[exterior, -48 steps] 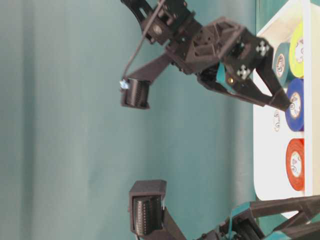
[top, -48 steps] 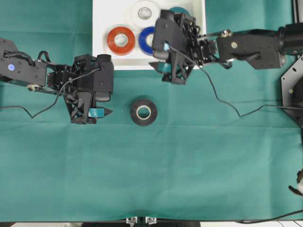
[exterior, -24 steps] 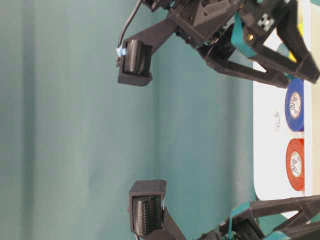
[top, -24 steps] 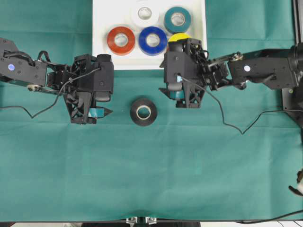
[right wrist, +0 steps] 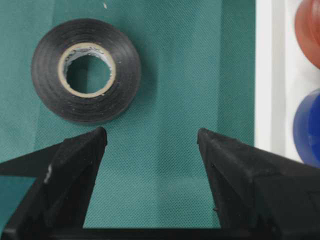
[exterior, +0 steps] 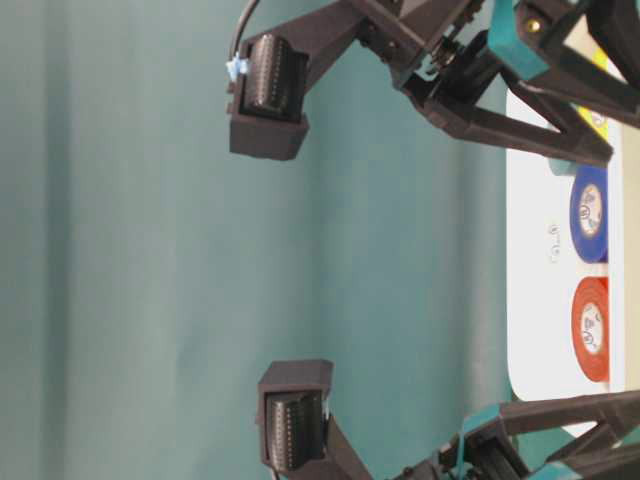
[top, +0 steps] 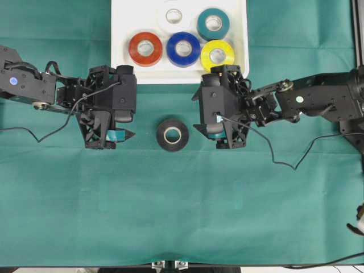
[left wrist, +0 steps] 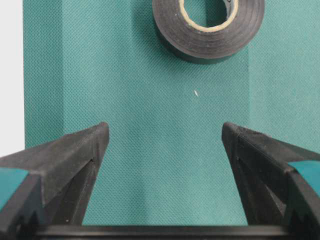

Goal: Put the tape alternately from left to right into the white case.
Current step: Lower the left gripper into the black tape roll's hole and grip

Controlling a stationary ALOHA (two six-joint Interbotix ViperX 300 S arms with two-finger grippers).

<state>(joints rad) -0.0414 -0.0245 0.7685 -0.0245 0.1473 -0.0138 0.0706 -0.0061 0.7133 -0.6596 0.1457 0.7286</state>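
Here, seen from above, a green-covered counter (top: 182, 216) holds a white case (top: 122, 34) at its far edge. Five rolls of tape lie flat inside the case: a red-orange roll (top: 145, 49), a blue roll (top: 183, 49) and a yellow roll (top: 217, 54) in the near row, with a white roll (top: 173, 16) and a teal roll (top: 213, 23) behind them. A sixth, black roll (top: 172, 134) lies flat on the cloth in front of the case, near the middle, between the two arms.

The left hand (top: 126, 135) sits just left of the black roll, its fingers spread apart and holding nothing. In its wrist view the roll lies ahead of the open gap, not touching either finger.

The right hand (top: 197, 128) sits just right of the black roll, in front of the case's near rim below the yellow roll. Its fingers are also spread wide and empty. In its wrist view the black roll lies ahead and to the left, with the case rim at the right.
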